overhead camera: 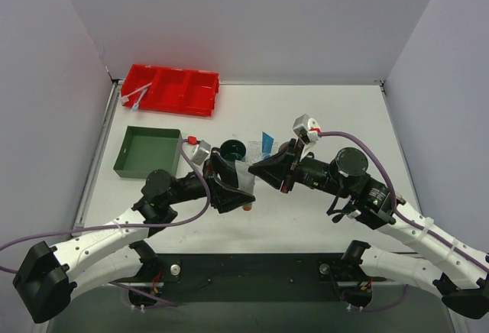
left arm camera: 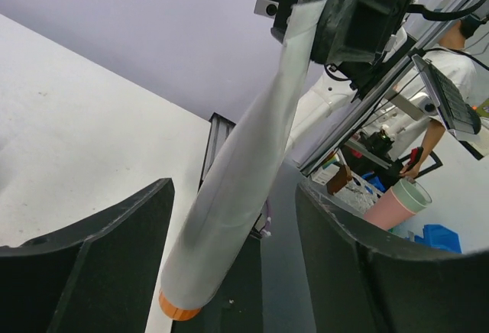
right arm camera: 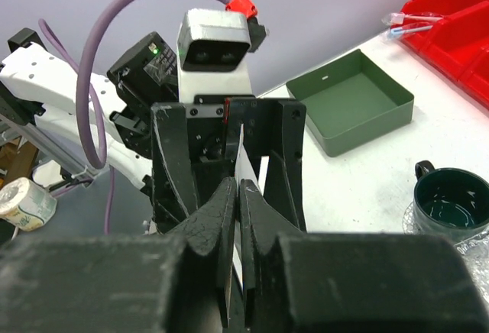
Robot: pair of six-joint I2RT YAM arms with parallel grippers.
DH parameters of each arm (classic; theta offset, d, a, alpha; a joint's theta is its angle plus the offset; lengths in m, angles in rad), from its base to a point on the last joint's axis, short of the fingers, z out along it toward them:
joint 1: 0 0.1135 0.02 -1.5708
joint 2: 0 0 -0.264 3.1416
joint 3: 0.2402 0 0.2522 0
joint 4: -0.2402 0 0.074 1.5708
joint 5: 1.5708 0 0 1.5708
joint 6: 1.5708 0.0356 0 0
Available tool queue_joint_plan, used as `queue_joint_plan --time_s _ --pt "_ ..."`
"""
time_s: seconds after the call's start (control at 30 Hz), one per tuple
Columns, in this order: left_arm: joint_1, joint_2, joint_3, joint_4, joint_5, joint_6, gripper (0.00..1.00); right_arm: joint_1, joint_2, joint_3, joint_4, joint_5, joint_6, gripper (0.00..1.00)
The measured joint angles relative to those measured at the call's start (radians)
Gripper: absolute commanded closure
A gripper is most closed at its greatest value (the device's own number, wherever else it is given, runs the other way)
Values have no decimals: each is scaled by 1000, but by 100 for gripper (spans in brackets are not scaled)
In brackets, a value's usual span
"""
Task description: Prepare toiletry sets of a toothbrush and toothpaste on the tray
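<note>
The white-grey toothpaste (overhead camera: pixel 244 178) with an orange cap hangs cap-down above the table's middle. My right gripper (overhead camera: pixel 265 171) is shut on its flat upper end; in the right wrist view the thin white edge (right arm camera: pixel 243 157) sits between the closed right gripper (right arm camera: pixel 238 195). My left gripper (overhead camera: pixel 231 189) is open, and in its wrist view the tube (left arm camera: pixel 244 165) hangs between its spread fingers (left arm camera: pixel 84 272) without touching them. The blue toothpaste (overhead camera: pixel 267 143) lies on the clear tray (overhead camera: pixel 258 152). Two toothbrushes (overhead camera: pixel 136 97) lie in the red bin's left end.
A red three-compartment bin (overhead camera: pixel 174 88) stands at the back left. A dark green square tray (overhead camera: pixel 147 151) sits left of centre. A dark green mug (overhead camera: pixel 233 150) stands by the clear tray, just behind the grippers. Grey walls enclose the table.
</note>
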Motion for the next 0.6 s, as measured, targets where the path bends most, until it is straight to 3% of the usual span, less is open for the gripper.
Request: queue_joint_plan --time_s 0.27,0.43,0.6 --pt "-20 29 -4 43 -3 -12 70 0 0 -3 30 14 14 100" --pt "-24 21 -3 32 5 5 77 0 1 -3 15 35 14 99" --pt "-24 -7 40 -170 23 123 81 -2 6 28 -92 47 11 64"
